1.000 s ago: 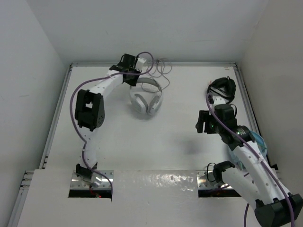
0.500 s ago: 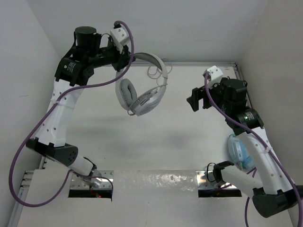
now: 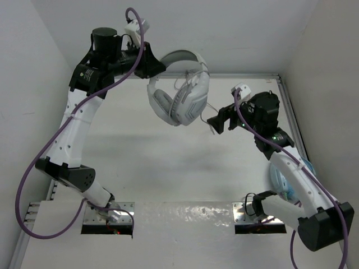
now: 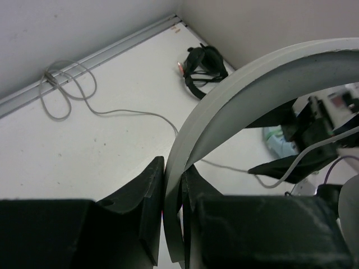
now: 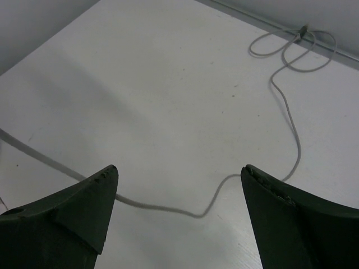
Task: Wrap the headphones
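Observation:
The white headphones hang in the air over the back of the table, earcups down. My left gripper is shut on their wide headband, which is pinched edge-on between its fingers. The thin pale cable trails down onto the table and ends in loose loops by the back wall. My right gripper is open and empty, just right of and below the earcups. In the right wrist view the cable hangs in the air between its spread fingers, its far end on the table.
Black headphones lie in the back right corner. Light blue headphones lie by the right wall, partly under my right arm. White walls close in the table on the left, back and right.
My left arm has lifted the headphones off the table and swung them up. My right gripper has moved left towards them, still open.

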You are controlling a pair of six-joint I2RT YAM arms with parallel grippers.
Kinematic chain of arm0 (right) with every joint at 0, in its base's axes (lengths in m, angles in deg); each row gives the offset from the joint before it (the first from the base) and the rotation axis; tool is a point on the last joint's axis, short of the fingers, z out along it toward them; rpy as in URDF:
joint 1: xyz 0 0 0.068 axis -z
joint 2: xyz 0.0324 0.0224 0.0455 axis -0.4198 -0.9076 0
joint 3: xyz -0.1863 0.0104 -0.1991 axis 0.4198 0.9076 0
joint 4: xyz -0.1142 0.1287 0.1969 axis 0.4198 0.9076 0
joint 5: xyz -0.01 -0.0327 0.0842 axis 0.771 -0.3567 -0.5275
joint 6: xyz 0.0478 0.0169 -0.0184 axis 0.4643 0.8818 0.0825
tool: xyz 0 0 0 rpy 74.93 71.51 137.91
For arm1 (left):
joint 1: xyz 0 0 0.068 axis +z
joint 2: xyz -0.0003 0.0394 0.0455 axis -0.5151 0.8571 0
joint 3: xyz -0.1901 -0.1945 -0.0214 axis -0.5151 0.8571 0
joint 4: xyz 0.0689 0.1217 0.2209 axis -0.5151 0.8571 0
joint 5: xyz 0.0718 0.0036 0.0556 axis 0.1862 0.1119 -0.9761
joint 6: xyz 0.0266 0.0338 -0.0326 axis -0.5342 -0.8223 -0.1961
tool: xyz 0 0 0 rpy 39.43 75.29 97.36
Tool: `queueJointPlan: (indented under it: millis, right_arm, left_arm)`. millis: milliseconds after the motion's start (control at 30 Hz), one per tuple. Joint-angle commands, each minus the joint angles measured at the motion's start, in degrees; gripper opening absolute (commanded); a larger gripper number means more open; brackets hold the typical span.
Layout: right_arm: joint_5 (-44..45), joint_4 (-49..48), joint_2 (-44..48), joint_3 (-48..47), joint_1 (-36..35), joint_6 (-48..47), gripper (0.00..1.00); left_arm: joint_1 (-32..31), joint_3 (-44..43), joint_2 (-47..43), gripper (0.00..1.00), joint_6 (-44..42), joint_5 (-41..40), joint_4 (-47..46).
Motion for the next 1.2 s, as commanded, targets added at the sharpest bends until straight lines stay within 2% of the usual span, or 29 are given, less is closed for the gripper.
queueJointPlan:
  millis: [0,67,233,367,433,567,700,867,900,1000,1033,1067,1100,1167]
  right_arm:
    - [-1.2,-6.6,-4.8,-1.1,-0.1,0.8,0.89]
    - [-0.2,-6.6,-6.6,-1.3,-0.1,0.3,0.89]
    - [4.1,-14.6,-12.0,2.2,-0.1,-0.1,0.89]
    - [7.3,-18.5,-17.5,1.4,-0.1,2.9,0.89]
    - [9.4,-23.6,-20.2,2.1,-0.1,5.1,0.88]
    - [7.6,-31.1,-26.3,0.7,-0.5,10.8,0.85]
    - [9.0,-32.8,-30.5,-0.2,-2.5,13.3,0.78]
    - [12.3,-39.3,-38.8,-2.9,-6.4,18.0,0.55]
    - [13.3,-40.2,-39.9,-4.5,-7.3,18.4,0.44]
    - [15.8,-47.0,-42.6,-4.2,-10.8,20.1,0.28]
    - [17.0,-48.4,-43.3,-4.0,-11.6,20.8,0.13]
    - [17.7,-49.0,-43.4,-3.9,-12.6,21.3,0.05]
    - [18.4,-48.3,-43.4,-3.9,-13.0,21.8,0.0]
    - [19.9,-46.5,-42.2,-3.1,-14.4,21.3,0.0]
  left_arm:
    - [0.8,-1.8,-2.4,0.0,12.6,-2.8,-6.8]
    - [0.8,-1.3,-2.7,0.0,14.8,-4.0,-8.0]
    - [0.8,-1.7,-3.1,0.0,16.9,-6.9,-7.9]
    - [0.8,-2.0,-3.0,0.0,18.3,-10.9,-7.1]
    - [0.8,-2.1,-3.2,0.0,18.7,-12.4,-6.1]
    - [0.8,-2.1,-3.3,0.0,19.0,-14.1,-5.1]
    - [0.8,-2.1,-3.5,0.0,19.3,-15.1,-5.1]
    - [1.2,-0.5,-3.0,0.0,23.5,-13.3,-6.7]
    - [1.3,0.3,-2.9,0.0,24.1,-13.5,-7.2]
    - [1.6,2.5,-2.4,0.0,26.1,-13.2,-7.4]
    - [1.7,2.9,-2.5,0.0,26.3,-12.4,-8.0]
    - [1.7,3.0,-2.4,0.0,26.1,-12.4,-8.4]
    - [1.8,2.9,-2.5,0.0,26.1,-12.9,-8.9]
    - [2.8,2.2,-2.1,0.0,26.3,-15.0,-8.8]
